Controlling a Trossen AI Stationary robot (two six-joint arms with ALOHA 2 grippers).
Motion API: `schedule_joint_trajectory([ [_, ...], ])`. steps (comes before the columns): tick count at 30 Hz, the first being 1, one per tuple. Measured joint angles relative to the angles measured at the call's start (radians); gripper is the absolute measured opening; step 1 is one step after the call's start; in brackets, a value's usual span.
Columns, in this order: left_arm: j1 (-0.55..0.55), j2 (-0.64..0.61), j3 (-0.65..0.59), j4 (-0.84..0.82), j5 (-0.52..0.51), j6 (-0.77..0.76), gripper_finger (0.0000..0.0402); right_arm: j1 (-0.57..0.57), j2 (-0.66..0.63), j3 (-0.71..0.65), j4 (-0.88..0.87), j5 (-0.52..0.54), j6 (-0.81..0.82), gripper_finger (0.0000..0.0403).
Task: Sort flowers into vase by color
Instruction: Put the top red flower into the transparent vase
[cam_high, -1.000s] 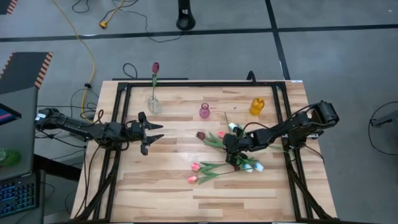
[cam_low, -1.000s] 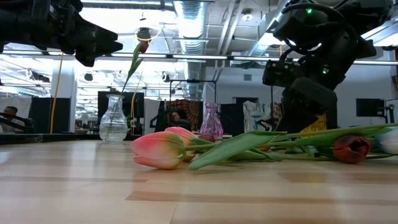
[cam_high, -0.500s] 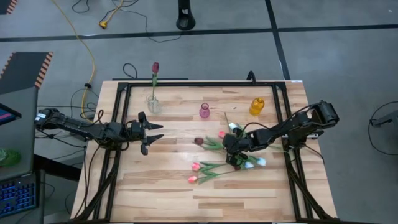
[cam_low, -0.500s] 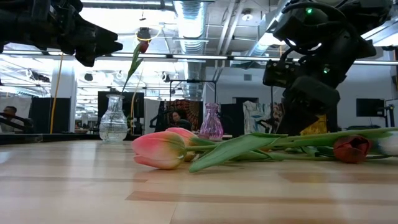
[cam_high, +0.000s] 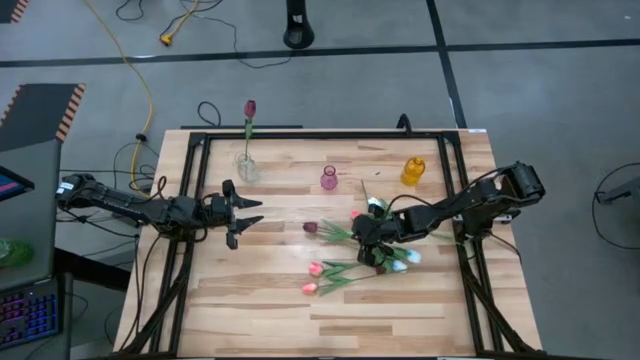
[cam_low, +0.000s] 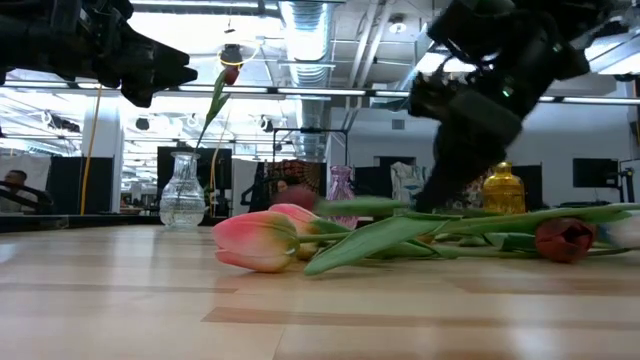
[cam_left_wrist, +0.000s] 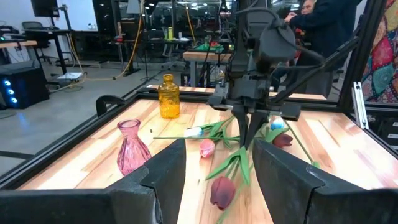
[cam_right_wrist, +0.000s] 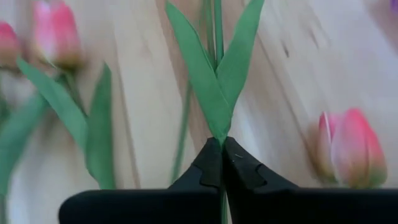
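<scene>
Now the right tool (cam_high: 371, 240) sits over the middle of the tabletop (cam_high: 270, 300), its fingers pinched shut on the green stem of a dark red flower (cam_high: 310, 228) whose head points toward the left arm. Other flowers (cam_high: 318, 270), pink and white, lie scattered just beside it. One dark red flower stands in the clear vase (cam_high: 246, 168). Off at the left edge, the left tool (cam_high: 245, 214) hovers with fingers spread, holding nothing.

Overhead view looks straight down on the whole table (cam_high: 250, 290); low view sits at tabletop height — both share the flowers (cam_high: 330, 272). Wrist views look forward, close.
</scene>
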Motion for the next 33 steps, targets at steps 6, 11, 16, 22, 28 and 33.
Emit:
schedule_joint_trajectory([
  [6, 0.000, 0.000, 0.000, 0.000, 0.000, 0.000, 0.0174, 0.000, 0.000, 0.076, 0.002, 0.005, -0.068, 0.0032],
  [11, 0.000, 0.000, 0.000, 0.000, 0.013, -0.026, 0.0174, -0.001, 0.000, 0.120, 0.004, 0.016, -0.150, 0.0030],
  [16, 0.000, 0.019, 0.000, 0.000, 0.068, -0.086, 0.0174, -0.001, 0.000, 0.137, 0.048, 0.092, -0.215, 0.0032],
  [22, 0.000, 0.145, 0.000, 0.026, 0.046, -0.143, 0.0174, -0.001, 0.000, 0.137, 0.169, 0.101, -0.268, 0.0032],
  [28, 0.000, 0.318, 0.000, 0.248, 0.043, -0.123, 0.0174, -0.001, 0.000, 0.137, 0.268, 0.101, -0.286, 0.0034],
  [33, 0.000, 0.457, 0.019, 0.428, 0.037, -0.091, 0.0174, -0.001, 0.000, 0.137, 0.327, 0.100, -0.286, 0.0033],
])
